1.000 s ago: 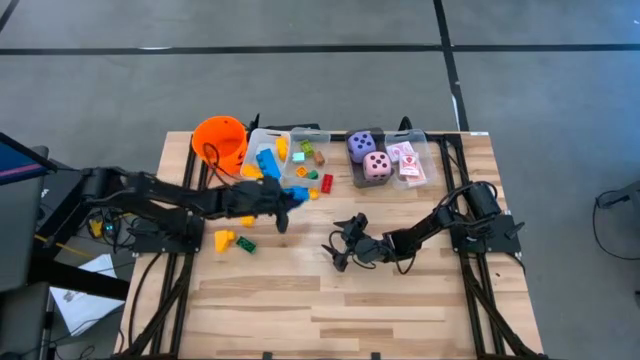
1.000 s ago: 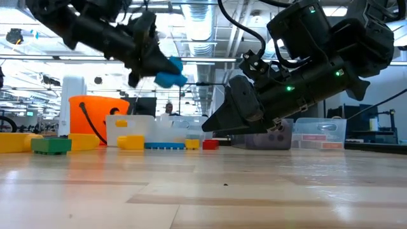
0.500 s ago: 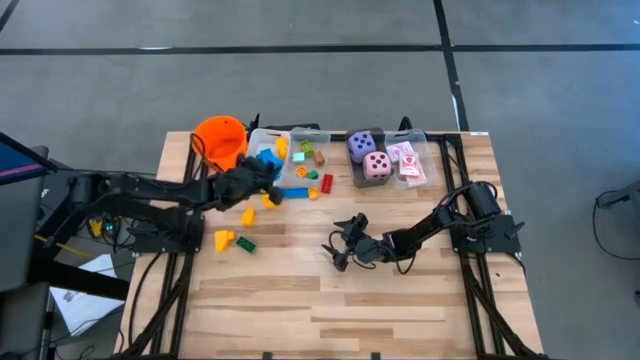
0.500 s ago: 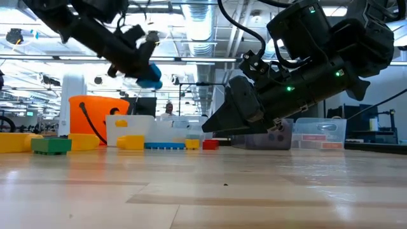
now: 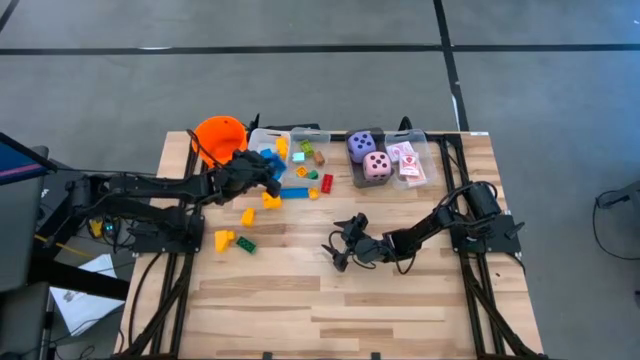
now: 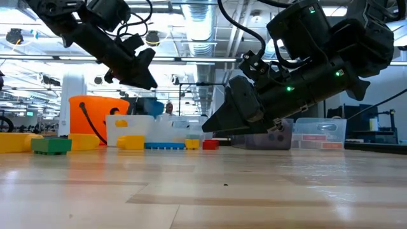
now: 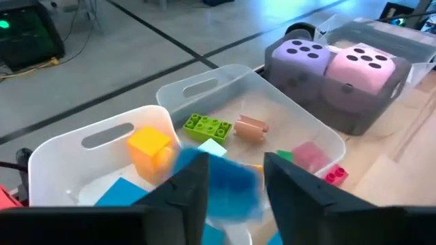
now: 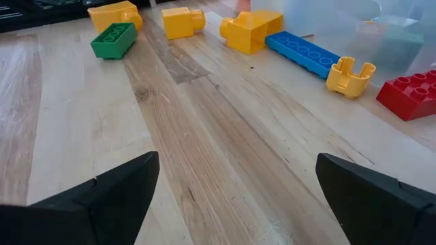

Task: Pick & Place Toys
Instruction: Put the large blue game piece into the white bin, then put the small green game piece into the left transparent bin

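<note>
Since half a second ago the left gripper (image 7: 231, 187) has parted over the clear bin (image 7: 310, 126) at table's eleven o'clock — blue block (image 7: 228, 187) released, dropping in — one toy placed.

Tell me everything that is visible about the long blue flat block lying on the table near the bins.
The long blue block is a flat, narrow plastic plate with one row of round studs on top. It lies flat on the wooden table, just in front of the clear bin. One end touches or nearly touches a yellow block; a small yellow piece sits at the other end. In the high view it shows beside a red block. No gripper touches it.
</note>
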`<act>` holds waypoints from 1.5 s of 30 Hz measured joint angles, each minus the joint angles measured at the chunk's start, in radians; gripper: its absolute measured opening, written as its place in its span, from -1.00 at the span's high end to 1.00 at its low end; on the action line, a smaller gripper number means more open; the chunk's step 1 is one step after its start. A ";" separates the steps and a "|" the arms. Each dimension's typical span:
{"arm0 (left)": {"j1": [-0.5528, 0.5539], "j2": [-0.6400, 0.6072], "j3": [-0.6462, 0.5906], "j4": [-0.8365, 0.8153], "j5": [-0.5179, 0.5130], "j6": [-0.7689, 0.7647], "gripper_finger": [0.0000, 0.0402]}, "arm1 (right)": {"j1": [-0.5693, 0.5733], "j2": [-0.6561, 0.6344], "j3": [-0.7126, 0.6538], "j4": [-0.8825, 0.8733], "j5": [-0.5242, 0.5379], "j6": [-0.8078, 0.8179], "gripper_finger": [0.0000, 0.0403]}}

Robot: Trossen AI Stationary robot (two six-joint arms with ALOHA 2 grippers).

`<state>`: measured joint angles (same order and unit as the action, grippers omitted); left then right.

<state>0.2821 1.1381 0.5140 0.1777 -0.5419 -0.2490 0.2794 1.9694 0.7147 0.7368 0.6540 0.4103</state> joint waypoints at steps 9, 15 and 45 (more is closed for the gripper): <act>-0.002 0.000 0.000 -0.019 -0.004 -0.026 -0.01 | 0.000 0.000 0.000 0.000 0.000 0.000 -0.93; -0.036 0.000 0.000 -0.004 0.451 -0.227 -0.07 | 0.000 0.000 0.000 0.000 0.000 0.000 -0.93; -0.634 -0.007 0.001 -0.440 0.378 0.035 0.31 | 0.008 0.000 0.000 -0.025 -0.003 -0.027 -0.93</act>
<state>-0.3515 1.1309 0.5152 -0.2619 -0.1642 -0.2141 0.2878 1.9694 0.7151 0.7116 0.6506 0.3833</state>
